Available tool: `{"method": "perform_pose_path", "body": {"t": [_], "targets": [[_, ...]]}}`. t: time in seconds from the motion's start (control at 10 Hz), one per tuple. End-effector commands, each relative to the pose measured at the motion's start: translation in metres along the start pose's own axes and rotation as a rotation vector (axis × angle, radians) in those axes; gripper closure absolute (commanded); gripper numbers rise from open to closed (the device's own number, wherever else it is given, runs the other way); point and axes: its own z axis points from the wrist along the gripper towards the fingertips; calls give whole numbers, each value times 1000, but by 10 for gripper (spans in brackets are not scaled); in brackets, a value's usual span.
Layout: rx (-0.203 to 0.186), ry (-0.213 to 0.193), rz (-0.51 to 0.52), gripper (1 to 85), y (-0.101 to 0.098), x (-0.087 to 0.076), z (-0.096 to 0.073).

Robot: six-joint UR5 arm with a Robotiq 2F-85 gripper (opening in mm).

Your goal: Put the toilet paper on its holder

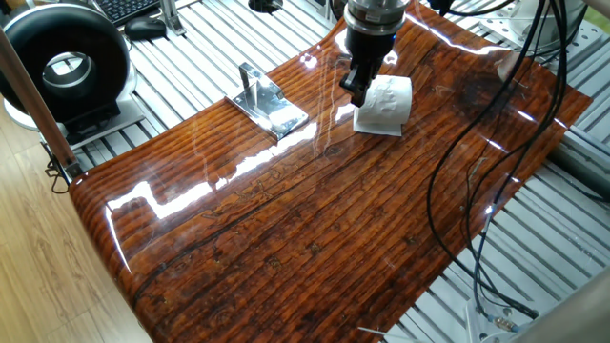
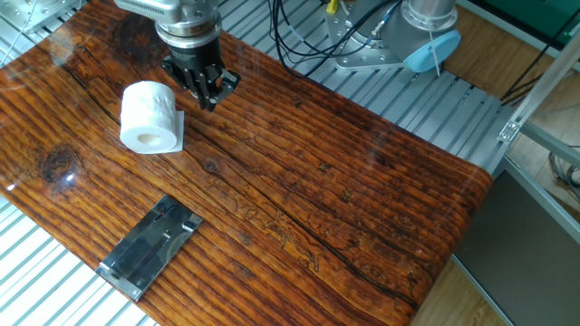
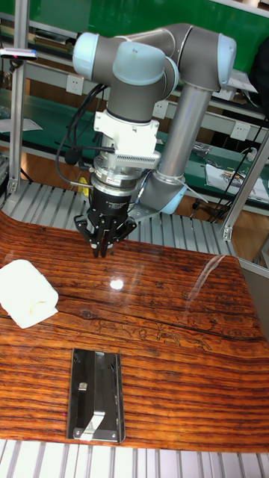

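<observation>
The toilet paper lies on its side on the wooden tabletop, a loose sheet spread under it; it also shows as the white roll and at the left edge of the tall view. My gripper hangs well above the table right beside the roll, apart from it, fingers together and holding nothing. The holder, a chrome plate with a short bent bar, stands on the table some way from the roll.
A large black ring-shaped device sits off the table on the slatted frame. Black cables hang over the wooden top on the far side of the roll. The arm's base stands beyond the table edge.
</observation>
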Motion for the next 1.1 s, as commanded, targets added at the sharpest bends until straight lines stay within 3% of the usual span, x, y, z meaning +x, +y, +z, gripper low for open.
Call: {"method": "perform_pose_path", "body": {"t": [0.0, 0.1, 0.2, 0.3, 0.5, 0.7, 1.0], "targets": [[-30, -54, -72, 647, 8, -14, -2], [-41, -68, -81, 670, 11, -17, -2], [12, -47, -63, 673, -3, -12, -2], [40, -27, -31, 673, -11, -7, -2], [42, -13, 13, 680, -12, -3, -2], [81, 8, 64, 740, -22, 3, -2], [44, 16, -69, 727, -12, 4, -2]]}}
